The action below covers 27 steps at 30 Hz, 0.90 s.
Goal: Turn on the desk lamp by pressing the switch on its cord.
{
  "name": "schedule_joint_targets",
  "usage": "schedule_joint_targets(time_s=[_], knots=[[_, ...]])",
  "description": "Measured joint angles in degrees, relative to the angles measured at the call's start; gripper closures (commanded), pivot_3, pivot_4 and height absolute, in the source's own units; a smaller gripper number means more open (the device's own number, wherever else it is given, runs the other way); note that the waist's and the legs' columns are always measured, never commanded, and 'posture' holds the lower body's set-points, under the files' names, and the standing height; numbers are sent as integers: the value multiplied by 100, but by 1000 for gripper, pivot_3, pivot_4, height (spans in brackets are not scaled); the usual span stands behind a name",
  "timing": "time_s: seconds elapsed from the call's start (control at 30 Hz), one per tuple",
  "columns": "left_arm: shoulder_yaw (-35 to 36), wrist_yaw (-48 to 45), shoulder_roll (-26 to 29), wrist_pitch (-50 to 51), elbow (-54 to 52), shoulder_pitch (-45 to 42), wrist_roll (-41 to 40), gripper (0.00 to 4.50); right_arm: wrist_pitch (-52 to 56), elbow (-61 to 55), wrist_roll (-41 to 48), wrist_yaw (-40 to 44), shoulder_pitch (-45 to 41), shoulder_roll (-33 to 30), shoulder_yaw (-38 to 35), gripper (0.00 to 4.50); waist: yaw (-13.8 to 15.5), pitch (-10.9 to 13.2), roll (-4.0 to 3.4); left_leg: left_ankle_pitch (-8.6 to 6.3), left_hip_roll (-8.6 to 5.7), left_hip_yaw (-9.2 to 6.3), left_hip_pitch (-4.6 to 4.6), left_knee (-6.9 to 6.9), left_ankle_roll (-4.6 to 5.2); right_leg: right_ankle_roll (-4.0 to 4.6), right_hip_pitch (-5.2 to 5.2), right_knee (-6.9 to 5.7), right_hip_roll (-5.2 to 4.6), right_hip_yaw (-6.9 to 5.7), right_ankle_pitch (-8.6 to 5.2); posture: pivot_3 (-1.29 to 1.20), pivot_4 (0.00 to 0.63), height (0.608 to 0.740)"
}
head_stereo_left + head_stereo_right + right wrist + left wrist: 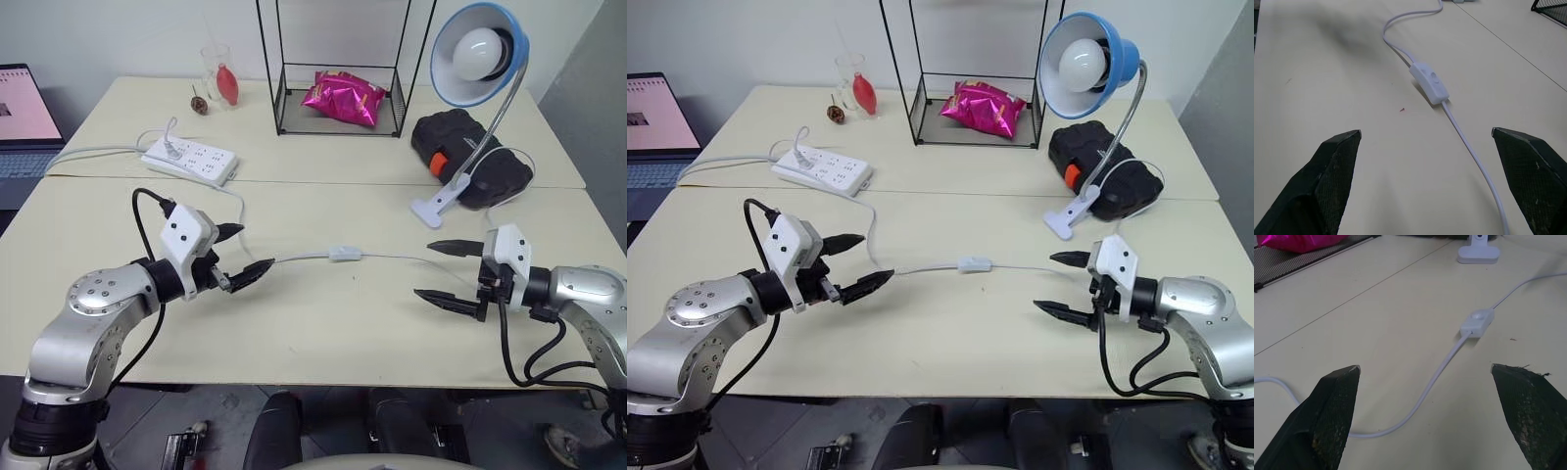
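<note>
Cream tabletop (294, 323) carries the switch (344, 254), lying flat midway along the slack cord (299, 258); light and apt to skid, so I would press its top button straight down; left gripper (245, 251) and right gripper (450, 271) flank it, both spread wide, empty.

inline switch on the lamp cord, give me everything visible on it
The switch is a small white oblong block, plastic by its look, with a round button set in its top face. It lies flat on the beige table, button up, roughly midway between the left gripper and right gripper, both open and clear of it. The thin white cord enters both ends. Only the table and cord touch it. The desk lamp looks unlit.
</note>
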State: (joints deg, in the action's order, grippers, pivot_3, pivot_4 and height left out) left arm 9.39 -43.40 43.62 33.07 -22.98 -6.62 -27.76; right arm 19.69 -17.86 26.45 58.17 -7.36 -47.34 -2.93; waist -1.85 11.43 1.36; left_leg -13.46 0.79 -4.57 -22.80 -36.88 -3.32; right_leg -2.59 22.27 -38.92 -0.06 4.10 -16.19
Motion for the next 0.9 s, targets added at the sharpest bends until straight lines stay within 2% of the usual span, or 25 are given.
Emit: schedule_joint_targets(time_s=[0.63, 0.9], knots=[[-48, -378, -144, -450, 257, -128, 67, 53, -80, 8, -110, -152, -110, 347, 142, 0, 4, 0, 0, 0, 0, -1, 1, -1, 0, 0, 0, -2, 0, 0, 0, 0, 150, 740], [-824, -863, -574, -424, 1058, -976, 76, 53, 769, -554, -43, -858, -141, 504, 205, 0, 11, 0, 0, 0, -5, -3, -6, -3, 0, -1, 0, -2, 0, -1, 1, 0, 150, 740]])
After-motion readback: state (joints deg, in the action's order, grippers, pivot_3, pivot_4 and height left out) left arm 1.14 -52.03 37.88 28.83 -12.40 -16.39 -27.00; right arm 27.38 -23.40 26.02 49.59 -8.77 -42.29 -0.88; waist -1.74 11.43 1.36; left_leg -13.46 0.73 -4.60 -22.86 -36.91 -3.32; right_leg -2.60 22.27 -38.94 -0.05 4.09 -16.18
